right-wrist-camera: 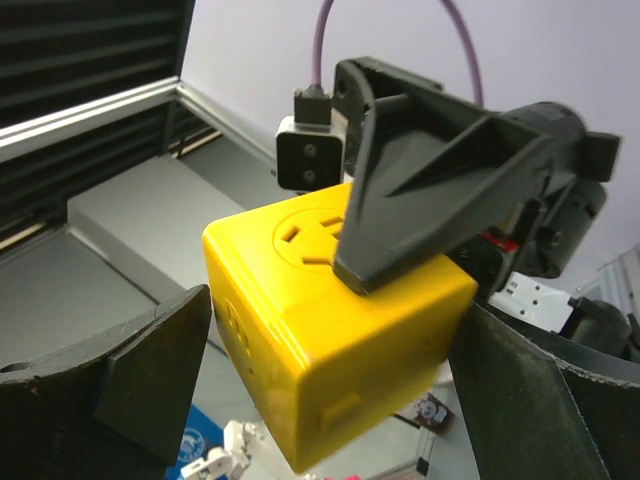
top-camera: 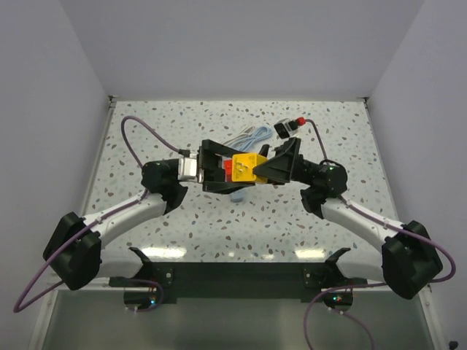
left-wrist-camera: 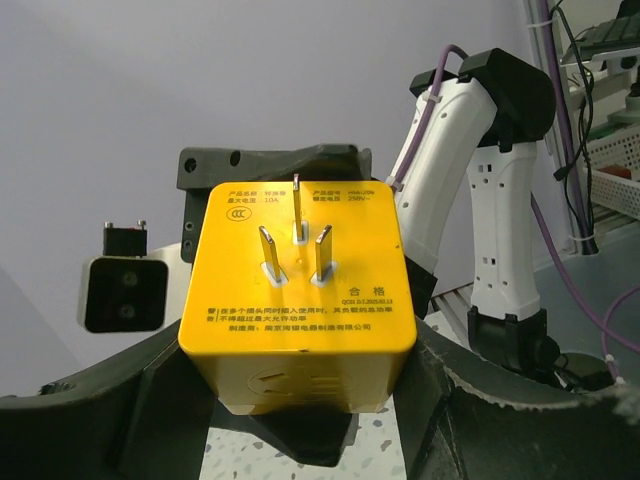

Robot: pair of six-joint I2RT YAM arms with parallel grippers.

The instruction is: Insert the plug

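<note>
A yellow adapter cube (top-camera: 248, 168) hangs above the table between both grippers. In the left wrist view its face with three metal prongs (left-wrist-camera: 297, 245) faces the camera. In the right wrist view a socket face (right-wrist-camera: 305, 235) shows on top. My left gripper (top-camera: 232, 169) is shut on the cube; one of its dark fingers (right-wrist-camera: 430, 200) presses on the socket face. My right gripper (top-camera: 268, 169) is open around the cube from the other side, its left finger (right-wrist-camera: 120, 370) apart from it. A small red part (top-camera: 228, 169) shows beside the cube in the left gripper.
My black right wrist camera with a red plug is held above the speckled table (top-camera: 182, 219), with a pale coiled cable (top-camera: 252, 136) lying at the back of the table. A blue-white item (top-camera: 237, 195) lies under the grippers. White walls close in the table.
</note>
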